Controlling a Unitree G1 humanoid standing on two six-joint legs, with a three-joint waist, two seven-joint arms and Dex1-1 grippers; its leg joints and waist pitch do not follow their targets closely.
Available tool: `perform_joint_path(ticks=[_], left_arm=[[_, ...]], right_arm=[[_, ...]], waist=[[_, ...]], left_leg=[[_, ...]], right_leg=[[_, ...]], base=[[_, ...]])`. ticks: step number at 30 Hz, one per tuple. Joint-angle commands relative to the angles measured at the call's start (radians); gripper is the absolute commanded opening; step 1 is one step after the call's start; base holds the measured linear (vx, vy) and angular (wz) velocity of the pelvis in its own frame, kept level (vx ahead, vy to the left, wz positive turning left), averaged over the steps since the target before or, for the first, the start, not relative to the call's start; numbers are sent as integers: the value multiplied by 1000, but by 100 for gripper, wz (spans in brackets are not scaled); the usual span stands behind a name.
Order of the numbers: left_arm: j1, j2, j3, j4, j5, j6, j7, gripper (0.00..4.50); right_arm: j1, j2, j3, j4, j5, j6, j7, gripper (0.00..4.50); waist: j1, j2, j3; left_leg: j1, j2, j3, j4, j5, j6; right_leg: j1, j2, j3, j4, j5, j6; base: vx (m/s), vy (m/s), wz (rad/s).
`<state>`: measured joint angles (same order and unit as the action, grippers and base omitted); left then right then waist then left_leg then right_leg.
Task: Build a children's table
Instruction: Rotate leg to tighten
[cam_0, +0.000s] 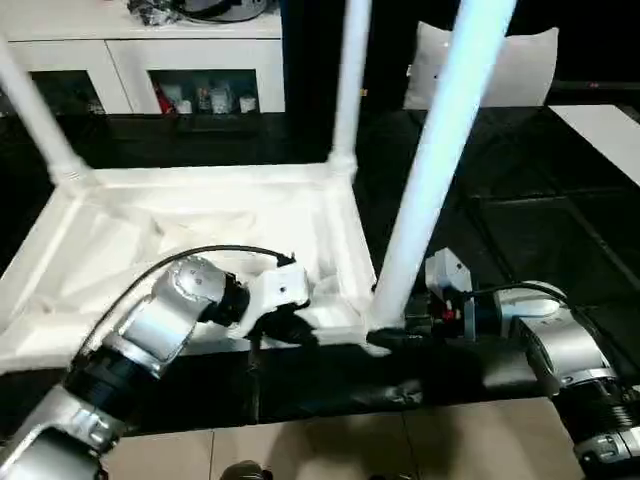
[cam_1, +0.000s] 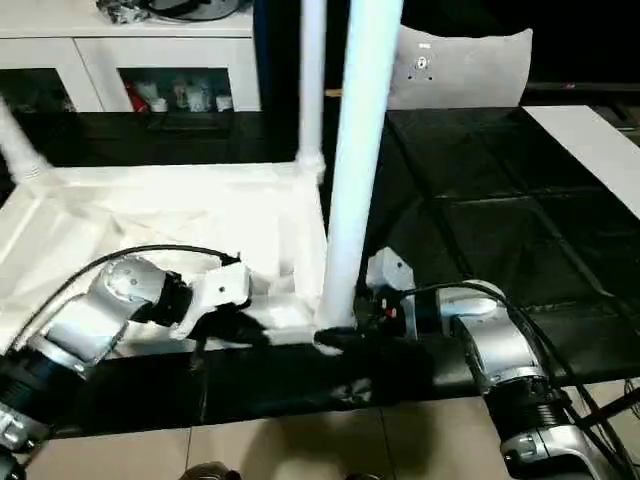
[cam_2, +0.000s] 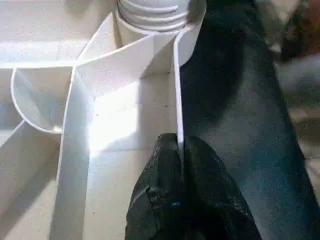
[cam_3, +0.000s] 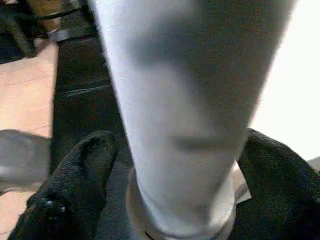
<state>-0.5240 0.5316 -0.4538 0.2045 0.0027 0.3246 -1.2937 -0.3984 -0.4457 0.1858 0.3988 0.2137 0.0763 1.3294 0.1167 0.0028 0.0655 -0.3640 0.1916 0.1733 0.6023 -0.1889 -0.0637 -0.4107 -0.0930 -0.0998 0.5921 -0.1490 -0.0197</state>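
The upturned table top (cam_0: 200, 230) lies at 9 o'clock. The left gripper (cam_2: 179, 165) is clenched on its thin, stiff rim. The right gripper (cam_3: 175, 175), released, straddles the light, slippery leg (cam_0: 440, 170) near its socket, the best hold

A black sheet covers a raised work table, its near edge above pale wood-look flooring (cam_0: 330, 445). The white table top (cam_0: 200, 250) lies upside down on the sheet's left half, ribbed underside up, its near rim close to the sheet's near edge. A grey-white cushion (cam_0: 500, 65) stands at the sheet's far edge, and a flat white panel (cam_0: 605, 130) lies at its far right corner
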Motion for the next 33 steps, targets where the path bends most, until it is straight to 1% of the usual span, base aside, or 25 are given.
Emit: perform_joint_path(ticks=[1,3,4,6,9,11,14,16,20,21,23,24,25,26,27,28,29,30,31,32,33], left_arm=[[-19,2,-35,1,3,-31,-62,0],[-23,2,-35,9,4,-37,-68,0],[-24,1,-35,13,5,-40,-70,0],[-27,0,-35,22,4,-48,-73,0],[-34,1,-39,36,-1,-62,-77,0],[-35,-3,-38,45,0,-70,-80,0],[-34,-6,-36,49,3,-74,-80,0],[-33,-8,-34,51,4,-75,-78,0],[-30,-10,-31,53,2,-73,-70,0],[-27,-13,-27,51,-2,-66,-59,0],[-18,-23,-14,40,-12,-40,-35,0],[-9,-39,3,27,-17,-11,5,0],[0,-60,22,9,-23,33,50,0],[3,-70,31,0,-26,56,71,0],[8,-82,40,-12,-26,78,96,0],[15,-106,56,-35,-31,125,138,0],[22,-141,76,-62,-37,176,191,0],[24,-151,82,-70,-39,191,207,0],[30,-184,96,-95,-40,228,254,0],[32,-196,100,-102,-39,241,269,0],[36,-224,109,-117,-32,263,307,0]], right_arm=[[-12,-12,13,-25,21,16,35,368],[-9,-14,19,-32,25,26,48,364],[-7,-16,23,-34,26,29,55,332],[-2,-19,28,-38,24,28,66,332],[0,-17,26,-38,23,27,71,298],[2,-17,30,-41,26,32,73,285],[4,-16,34,-42,28,32,72,254],[7,-14,36,-43,28,34,72,242],[11,-12,38,-48,30,39,74,221],[16,-9,37,-55,35,48,74,219],[27,-1,34,-70,50,73,71,214],[39,12,26,-86,67,99,53,212],[46,28,17,-94,72,133,10,211],[47,37,14,-96,69,151,-16,211],[50,50,8,-97,68,151,-41,211],[49,71,0,-94,59,166,-95,211],[42,105,-13,-79,39,173,-178,211],[39,116,-17,-73,32,175,-205,211],[26,152,-36,-52,23,194,-285,211],[23,164,-44,-47,23,199,-307,209],[15,191,-61,-37,22,209,-357,209]], waist=[[-2,-10,-69],[-2,-12,-69],[-2,-11,-69],[-2,-11,-69],[-2,-12,-68],[-1,-12,-68],[-1,-13,-68],[-1,-13,-68],[-1,-13,-67],[-1,-9,-65],[-2,-9,-64],[-4,-8,-61],[-1,-8,-61],[-4,-8,-58],[-5,-8,-56],[-8,-10,-55],[-14,-10,-53],[-18,-9,-52],[-25,-12,-52],[-37,-14,-51],[-42,-13,-52]], left_leg=[[10,39,-9,-79,-227,49],[8,40,-10,-79,-227,47],[8,41,-10,-79,-223,45],[8,40,-10,-79,-227,44],[7,39,-10,-79,-227,42],[9,39,-10,-79,-233,41],[9,39,-10,-80,-232,40],[8,39,-11,-80,-229,40],[9,39,-11,-80,-236,39],[8,40,-12,-82,-243,38],[11,40,-11,-82,-257,35],[11,41,-12,-84,-267,32],[12,40,-13,-84,-272,30],[16,40,-14,-86,-292,24],[20,38,-15,-86,-317,19],[20,35,-18,-86,-328,14],[21,34,-19,-85,-339,5],[22,33,-19,-85,-344,1],[21,27,-22,-82,-349,-4],[9,25,-26,-85,-345,-3],[6,26,-28,-86,-347,-4]], right_leg=[[53,-63,51,-74,-396,-172],[54,-63,52,-73,-400,-170],[54,-64,52,-72,-396,-171],[54,-63,51,-72,-400,-171],[53,-63,51,-74,-408,-166],[52,-64,51,-76,-422,-162],[52,-64,51,-76,-426,-160],[52,-64,51,-76,-429,-157],[51,-64,51,-77,-436,-156],[51,-63,51,-78,-442,-153],[50,-63,50,-81,-458,-149],[50,-64,51,-82,-466,-150],[50,-65,50,-84,-476,-147],[49,-64,50,-86,-497,-142],[47,-64,46,-93,-542,-130],[48,-66,43,-97,-581,-113],[46,-66,40,-101,-613,-98],[44,-65,39,-103,-628,-92],[45,-66,32,-111,-664,-70],[53,-65,27,-113,-675,-51],[56,-65,25,-114,-676,-43]], base=[[0,0,0],[0,0,0],[0,0,0],[0,0,0],[0,0,0],[0,0,0],[0,0,0],[0,0,0],[0,0,0],[0,0,0],[0,0,0],[0,0,0],[0,0,0],[0,0,0],[0,0,0],[0,0,0],[0,0,0],[0,0,0],[0,0,0],[0,0,0],[0,0,0]])
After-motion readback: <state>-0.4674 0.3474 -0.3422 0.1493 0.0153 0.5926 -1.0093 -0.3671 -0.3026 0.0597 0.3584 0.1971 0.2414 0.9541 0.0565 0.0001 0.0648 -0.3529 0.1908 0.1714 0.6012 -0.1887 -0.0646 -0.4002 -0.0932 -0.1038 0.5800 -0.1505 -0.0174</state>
